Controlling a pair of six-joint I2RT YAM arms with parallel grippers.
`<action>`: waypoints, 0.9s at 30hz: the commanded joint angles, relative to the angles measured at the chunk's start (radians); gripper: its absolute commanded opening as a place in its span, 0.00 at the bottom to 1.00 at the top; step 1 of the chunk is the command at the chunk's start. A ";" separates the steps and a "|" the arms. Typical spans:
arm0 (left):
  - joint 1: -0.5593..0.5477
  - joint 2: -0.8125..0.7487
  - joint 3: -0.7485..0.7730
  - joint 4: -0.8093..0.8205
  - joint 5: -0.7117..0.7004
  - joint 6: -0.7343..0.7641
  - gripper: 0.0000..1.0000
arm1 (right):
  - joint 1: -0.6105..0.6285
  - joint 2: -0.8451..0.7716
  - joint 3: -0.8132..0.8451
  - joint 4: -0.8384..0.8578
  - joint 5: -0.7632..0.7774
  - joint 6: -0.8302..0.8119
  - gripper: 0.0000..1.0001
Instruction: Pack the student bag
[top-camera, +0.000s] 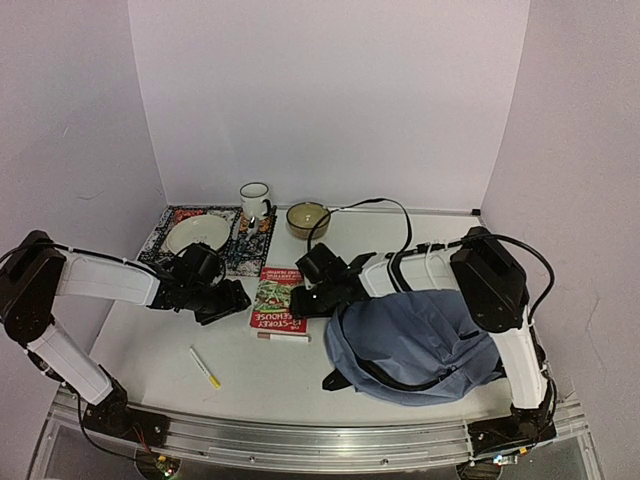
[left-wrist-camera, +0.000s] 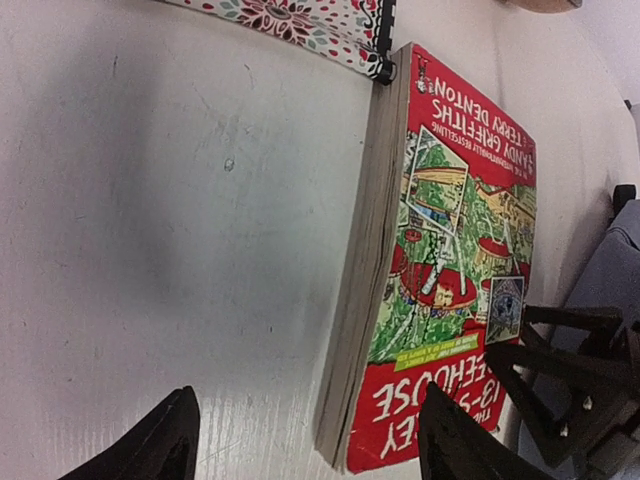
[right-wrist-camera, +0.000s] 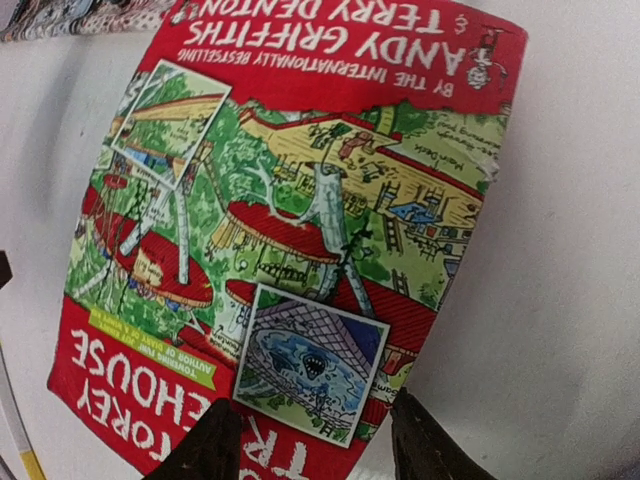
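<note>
The student bag (top-camera: 420, 345), grey-blue with black straps, lies flat at the right front of the table. A red and green paperback book (top-camera: 277, 300) lies flat on the table just left of it. My left gripper (top-camera: 235, 300) is at the book's left side; in the left wrist view it (left-wrist-camera: 312, 450) is open, and the book's (left-wrist-camera: 450, 280) page edge lies between its fingers. My right gripper (top-camera: 315, 297) is at the book's right side. In the right wrist view it (right-wrist-camera: 315, 445) is open over the near right corner of the book (right-wrist-camera: 290, 200).
A white marker (top-camera: 284, 337) lies in front of the book and a yellow-tipped pen (top-camera: 205, 367) nearer the front edge. At the back a patterned placemat (top-camera: 160, 238) carries a plate (top-camera: 197, 235); a mug (top-camera: 255, 203) and a bowl (top-camera: 307, 220) stand beside it.
</note>
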 joint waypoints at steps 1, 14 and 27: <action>0.005 0.065 0.067 0.055 0.007 0.009 0.73 | 0.063 -0.035 -0.078 -0.049 -0.091 0.051 0.50; 0.005 0.151 0.030 0.123 0.130 -0.042 0.53 | 0.066 -0.112 -0.272 0.251 -0.147 0.300 0.58; 0.005 0.154 -0.095 0.247 0.240 -0.127 0.32 | 0.060 -0.166 -0.359 0.654 -0.227 0.462 0.61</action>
